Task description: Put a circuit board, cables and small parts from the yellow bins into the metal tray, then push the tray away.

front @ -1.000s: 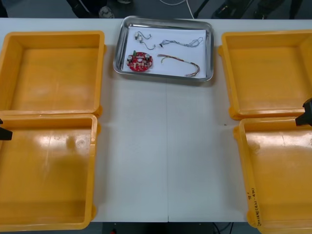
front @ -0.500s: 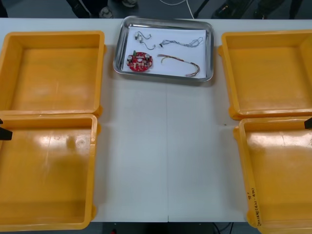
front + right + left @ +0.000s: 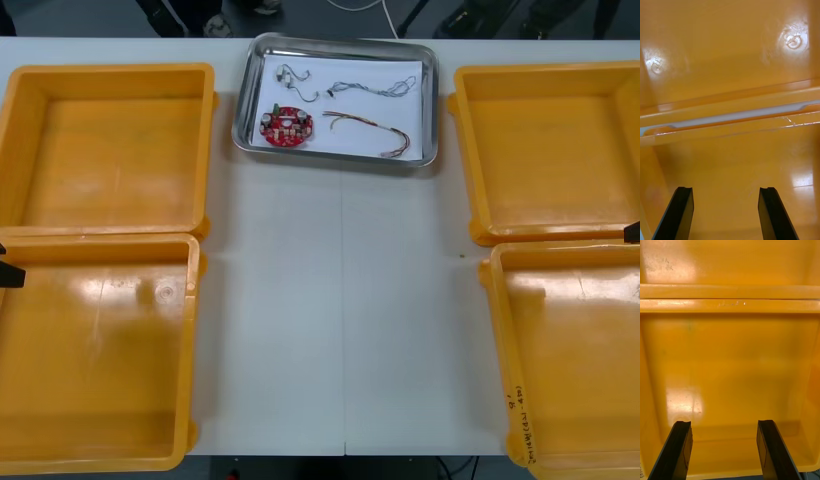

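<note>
The metal tray (image 3: 430, 62) sits at the table's far edge, white inside. It holds a round red circuit board (image 3: 288, 125), a red and yellow cable (image 3: 372, 132), a blue and white cable (image 3: 372, 88) and small metal parts (image 3: 292, 76). My left gripper (image 3: 724, 450) stands open over the bare floor of the near left yellow bin (image 3: 730, 363); its tip shows at the front view's left edge (image 3: 8, 272). My right gripper (image 3: 725, 213) is open over the near right yellow bin (image 3: 733, 168), its tip at the right edge (image 3: 633, 232).
Two yellow bins stand at each side: far left (image 3: 105, 150), near left (image 3: 95, 355), far right (image 3: 550, 150), near right (image 3: 575, 360). All look bare inside. White table (image 3: 340, 320) lies between them.
My right gripper has drawn back toward the right edge of the front view, so less of it shows. The tray and left arm have not moved.
</note>
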`<state>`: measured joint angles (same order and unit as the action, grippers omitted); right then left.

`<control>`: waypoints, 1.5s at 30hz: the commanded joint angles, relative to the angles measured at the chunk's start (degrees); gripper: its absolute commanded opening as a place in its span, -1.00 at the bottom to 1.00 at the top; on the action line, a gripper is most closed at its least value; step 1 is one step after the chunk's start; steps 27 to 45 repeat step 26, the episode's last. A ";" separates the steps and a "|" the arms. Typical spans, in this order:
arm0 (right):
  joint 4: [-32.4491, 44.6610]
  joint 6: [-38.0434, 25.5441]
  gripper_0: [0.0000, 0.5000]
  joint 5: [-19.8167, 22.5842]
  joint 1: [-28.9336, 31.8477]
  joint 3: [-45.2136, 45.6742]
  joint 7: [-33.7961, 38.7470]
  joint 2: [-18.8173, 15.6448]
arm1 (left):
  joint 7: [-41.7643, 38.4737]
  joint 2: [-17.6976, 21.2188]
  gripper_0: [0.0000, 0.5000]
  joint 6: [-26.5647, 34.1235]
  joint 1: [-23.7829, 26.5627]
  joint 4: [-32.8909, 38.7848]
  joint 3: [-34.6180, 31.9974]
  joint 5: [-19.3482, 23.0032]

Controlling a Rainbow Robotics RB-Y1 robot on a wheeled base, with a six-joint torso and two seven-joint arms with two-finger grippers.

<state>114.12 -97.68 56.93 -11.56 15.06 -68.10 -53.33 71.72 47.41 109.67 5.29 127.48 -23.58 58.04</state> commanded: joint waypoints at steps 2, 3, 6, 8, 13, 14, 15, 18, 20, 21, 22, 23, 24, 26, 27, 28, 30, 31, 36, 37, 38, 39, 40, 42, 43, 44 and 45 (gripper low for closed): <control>0.22 -0.14 1.00 0.38 1.02 1.64 -1.24 -2.83 | 4.56 2.60 1.00 0.33 -0.81 1.55 -1.38 0.40; 0.22 -0.14 1.00 0.38 1.02 1.64 -1.24 -2.83 | 4.56 2.60 1.00 0.33 -0.81 1.55 -1.38 0.40; 0.22 -0.84 1.00 0.38 1.02 1.64 -1.07 -2.83 | 4.56 2.60 1.00 0.33 -0.81 1.55 -1.38 0.40; 0.22 -0.84 1.00 0.38 1.02 1.64 -1.07 -2.83 | 4.56 2.60 1.00 0.33 -0.81 1.55 -1.38 0.40; 0.22 -0.84 1.00 0.38 1.02 1.64 -1.07 -2.83 | 4.56 2.60 1.00 0.33 -0.81 1.55 -1.38 0.40; 0.22 -0.84 1.00 0.38 1.02 1.64 -1.07 -2.83 | 4.56 2.60 1.00 0.33 -0.81 1.55 -1.38 0.40; 0.22 -0.84 1.00 0.38 1.02 1.64 -1.07 -2.83 | 4.56 2.60 1.00 0.33 -0.81 1.55 -1.38 0.40; 0.22 -0.84 1.00 0.38 1.02 1.64 -1.07 -2.83 | 4.56 2.60 1.00 0.33 -0.81 1.55 -1.38 0.40; 0.22 -0.84 1.00 0.38 1.02 1.64 -1.07 -2.83 | 4.56 2.60 1.00 0.33 -0.81 1.55 -1.38 0.40; 0.22 -0.84 1.00 0.38 1.02 1.64 -1.07 -2.83 | 4.56 2.60 1.00 0.33 -0.81 1.55 -1.38 0.40; 0.22 -0.84 1.00 0.38 1.02 1.64 -1.07 -2.83 | 4.56 2.60 1.00 0.33 -0.81 1.55 -1.38 0.40; 0.22 -0.84 1.00 0.38 1.02 1.64 -1.07 -2.83 | 4.56 2.60 1.00 0.33 -0.81 1.55 -1.38 0.40; 0.22 -0.84 1.00 0.38 1.02 1.64 -1.07 -2.83 | 4.56 2.60 1.00 0.33 -0.81 1.55 -1.38 0.40; 0.22 -0.84 1.00 0.38 1.02 1.64 -1.07 -2.83 | 4.56 2.60 1.00 0.33 -0.81 1.55 -1.38 0.40; 0.22 -0.84 1.00 0.38 1.02 1.64 -1.07 -2.83 | 4.56 2.60 1.00 0.33 -0.81 1.55 -1.38 0.40; 0.22 -0.84 1.00 0.38 1.02 1.64 -1.07 -2.83 | 4.56 2.60 1.00 0.33 -0.81 1.55 -1.38 0.40; 0.22 -0.84 1.00 0.38 1.02 1.64 -1.07 -2.83 | 4.56 2.60 1.00 0.33 -0.81 1.55 -1.38 0.40; 0.22 -0.84 1.00 0.38 1.02 1.64 -1.07 -2.83 | 4.56 2.60 1.00 0.33 -0.81 1.55 -1.38 0.40; 0.22 -0.84 1.00 0.38 1.02 1.64 -1.07 -2.83 | 4.56 2.60 1.00 0.33 -0.81 1.55 -1.38 0.40; 0.22 -0.84 1.00 0.38 1.02 1.64 -1.07 -2.83 | 4.56 2.60 1.00 0.33 -0.81 1.55 -1.38 0.40; 0.22 -0.84 1.00 0.38 1.02 1.64 -1.07 -2.83 | 4.56 2.60 1.00 0.33 -0.81 1.55 -1.38 0.40; 0.22 -0.84 1.00 0.38 1.02 1.64 -1.07 -2.83 | 4.56 2.60 1.00 0.33 -0.81 1.55 -1.38 0.40; 0.22 -0.84 1.00 0.38 1.02 1.64 -1.07 -2.83 | 4.56 2.60 1.00 0.33 -0.81 1.55 -1.38 0.40; 0.22 -0.84 1.00 0.38 1.02 1.64 -1.07 -2.83 | 4.56 2.60 1.00 0.33 -0.81 1.55 -1.38 0.40; 0.22 -0.84 1.00 0.38 1.02 1.64 -1.07 -2.83 | 4.56 2.60 1.00 0.33 -0.81 1.55 -1.38 0.40; 0.22 -0.84 1.00 0.38 1.02 1.64 -1.07 -2.83 | 4.56 2.60 1.00 0.33 -0.81 1.55 -1.38 0.40; 0.22 -0.84 1.00 0.38 1.02 1.64 -1.07 -2.83 | 4.56 2.60 1.00 0.33 -0.81 1.55 -1.38 0.40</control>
